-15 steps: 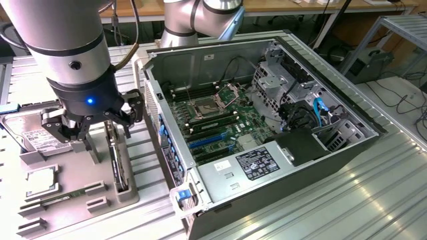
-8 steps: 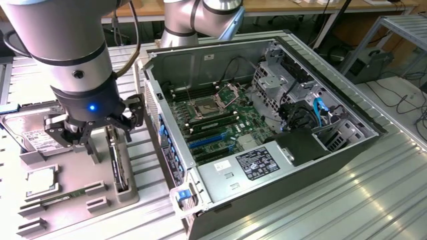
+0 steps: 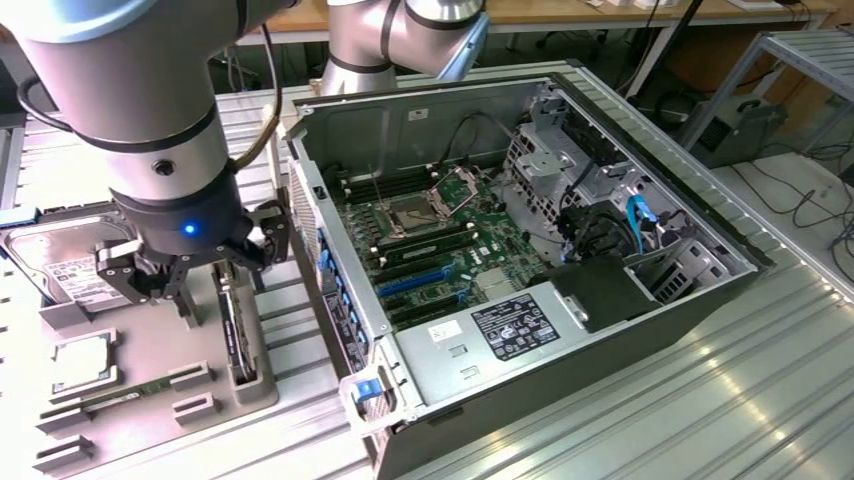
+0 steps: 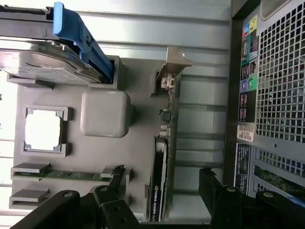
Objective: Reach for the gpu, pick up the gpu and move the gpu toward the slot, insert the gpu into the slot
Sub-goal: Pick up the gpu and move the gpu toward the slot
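The tool (image 4: 159,205) sat nearest the lens, its dark fingers (image 4: 95,205) spread wide with nothing gripped. Off to its one side, on the grey holder (image 4: 138,95), lay the hard drive (image 4: 47,62), the processor chip (image 4: 43,133) and the memory stick (image 4: 62,175). Directly beneath the tool stood the gpu (image 4: 162,157) on its edge in the holder, not yet touched. Its long axis ran crosswise to the tool's opening, so the fingers lined up either side of its thin thickness. The pale bracket (image 4: 174,62) was at the far end. On the tool's other side, just beside the holder, rose the computer case (image 3: 534,330). Inside it, well apart from the tool, lay the blue slot (image 3: 411,280). The case wall looked the likeliest obstruction.
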`<state>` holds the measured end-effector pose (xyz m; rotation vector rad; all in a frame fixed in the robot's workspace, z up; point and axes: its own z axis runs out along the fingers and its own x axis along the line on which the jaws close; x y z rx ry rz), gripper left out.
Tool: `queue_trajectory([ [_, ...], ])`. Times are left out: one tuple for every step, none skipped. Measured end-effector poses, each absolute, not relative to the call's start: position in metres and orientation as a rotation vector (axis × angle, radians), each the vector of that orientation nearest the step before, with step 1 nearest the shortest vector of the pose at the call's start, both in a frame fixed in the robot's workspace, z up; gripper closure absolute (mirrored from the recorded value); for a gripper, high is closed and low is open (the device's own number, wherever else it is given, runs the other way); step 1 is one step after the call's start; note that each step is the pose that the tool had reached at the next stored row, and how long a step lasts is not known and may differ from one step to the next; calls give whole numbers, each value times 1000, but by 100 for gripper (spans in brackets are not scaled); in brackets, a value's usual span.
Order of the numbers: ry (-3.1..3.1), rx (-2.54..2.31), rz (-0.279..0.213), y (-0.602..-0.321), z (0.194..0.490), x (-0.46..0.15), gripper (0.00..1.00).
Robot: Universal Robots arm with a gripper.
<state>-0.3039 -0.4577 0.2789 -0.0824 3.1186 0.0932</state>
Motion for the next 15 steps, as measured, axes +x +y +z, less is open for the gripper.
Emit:
queue_trajectory([
  [3119,-82,93,-458,278,-304,27],
  [3119,-82,93,-458,277,-304,27],
  [3119,-82,93,-458,276,-304,27],
  [3119,-82,93,-458,275,-304,27],
  [3119,-82,93,-458,274,-304,27],
  [3119,-82,93,-458,273,-304,27],
  [3119,-82,93,-458,272,-304,27],
  [3119,-82,93,-458,271,-304,27],
  [3119,-82,93,-458,270,-304,27],
  [3119,-82,93,-458,268,-304,27],
  [3119,-82,93,-458,267,-304,27],
  [3119,-82,93,-458,266,-304,27],
  [3119,-82,93,-458,264,-304,27],
  [3119,-82,93,-458,262,-304,27],
  [3119,-82,93,-458,261,-304,27],
])
